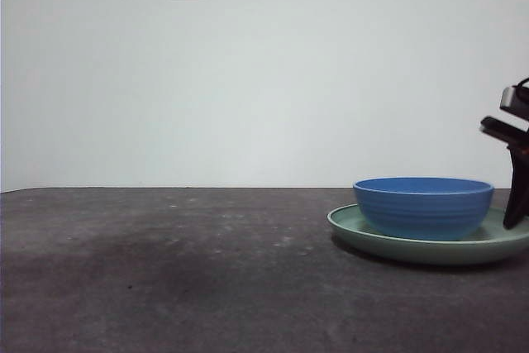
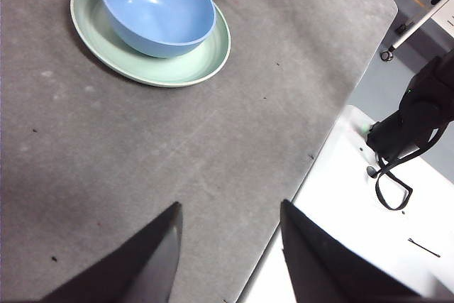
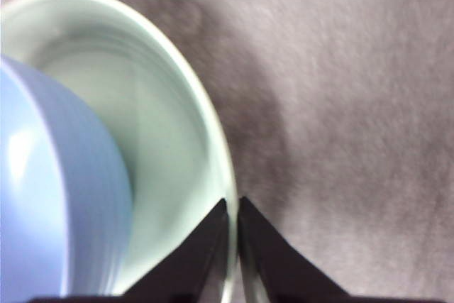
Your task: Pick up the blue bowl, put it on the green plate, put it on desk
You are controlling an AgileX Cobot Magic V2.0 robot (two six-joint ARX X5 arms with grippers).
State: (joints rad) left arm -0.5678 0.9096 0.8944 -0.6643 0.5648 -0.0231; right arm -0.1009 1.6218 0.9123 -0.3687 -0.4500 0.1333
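One dark grey bench [image 1: 165,270] carries one green plate [image 1: 351,222]. One blue bowl [image 1: 423,207] sits inside the plate. The right pincer [image 3: 233,207] pinches the plate's rim beside the bowl. The left pincer [image 2: 228,214], jaws spread and holding nothing, hangs well apart from the plate.

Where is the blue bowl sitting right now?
The blue bowl sits inside the green plate on the desk, low on the right of the front view, with the right tool closed on the plate's rim beside it.
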